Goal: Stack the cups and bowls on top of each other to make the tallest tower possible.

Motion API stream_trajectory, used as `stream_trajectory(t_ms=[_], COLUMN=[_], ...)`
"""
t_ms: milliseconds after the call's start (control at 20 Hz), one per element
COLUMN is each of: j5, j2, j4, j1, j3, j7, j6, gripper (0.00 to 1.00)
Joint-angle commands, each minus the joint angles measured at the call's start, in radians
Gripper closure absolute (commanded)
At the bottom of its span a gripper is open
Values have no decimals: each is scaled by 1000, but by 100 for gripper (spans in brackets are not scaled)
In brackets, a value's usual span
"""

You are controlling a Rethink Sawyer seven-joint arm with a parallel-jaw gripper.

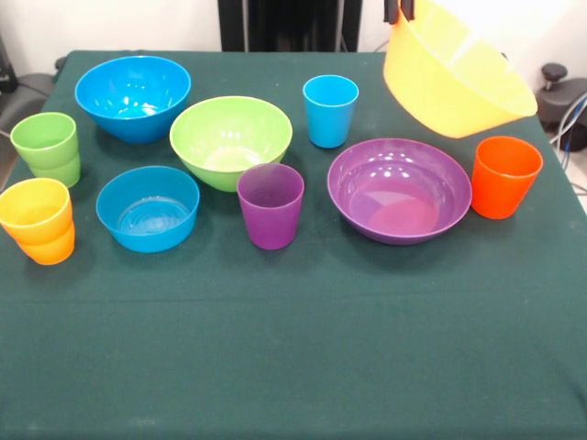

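Large yellow plastic bowl (456,78), tilted in the air top right: upper rim cut off by top edge. Black hand (398,11) barely shows beside its rim, mostly out of frame, grip state unreadable. Yellow plastic cup (35,211) stands far left, apart from the orange plastic cup (50,247) at right.
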Motion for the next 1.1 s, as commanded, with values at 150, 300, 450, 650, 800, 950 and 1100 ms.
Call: stream_trajectory(t_ms=[150,300,450,650,800,950,1100], j5=[-54,-37,-8,-6,-28,-49,-72], j2=[-26,-80,-138,-162,-152,-140,-131], j4=[69,114,169,208,215,212,208], j1=[-69,-140,-239,-351,-397,-425,-441], j3=[115,175,264,379,433,468,489], j7=[-135,-182,-240,-271,-255,-241,-224], j6=[148,164,179,186,186,192,197], gripper=[100,100,100,100,100,100,100])
